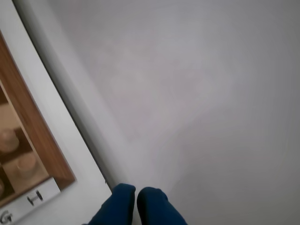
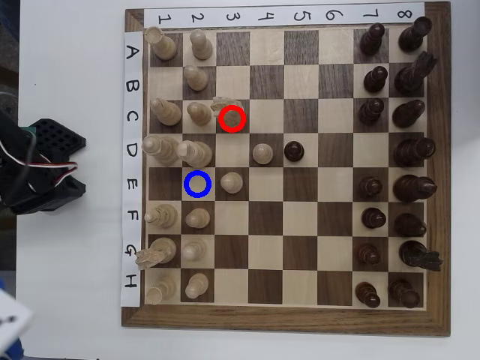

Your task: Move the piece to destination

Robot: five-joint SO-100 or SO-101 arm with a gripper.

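Note:
The piece [image 2: 226, 107], a pale knight with a jagged head, stands on row C, column 3, inside the red ring [image 2: 232, 119]. The destination [image 2: 197, 184] is the blue-ringed light square at E2, and it is bare. In the wrist view my gripper [image 1: 136, 191] shows two blue fingers pressed together with nothing between them, shut. It hangs over the white table just off the board's H corner [image 1: 35, 197], far from the piece. The overhead view shows only a white and blue bit of the arm [image 2: 10, 326] at the bottom left.
Pale pawns [image 2: 232, 182] [image 2: 198, 157] crowd the destination's neighbouring squares. A second pale knight [image 2: 155, 253] stands at G1. Dark pieces [image 2: 409, 150] fill the right columns, with one dark pawn [image 2: 295, 151] at D5. The black arm base [image 2: 37, 169] sits left of the board.

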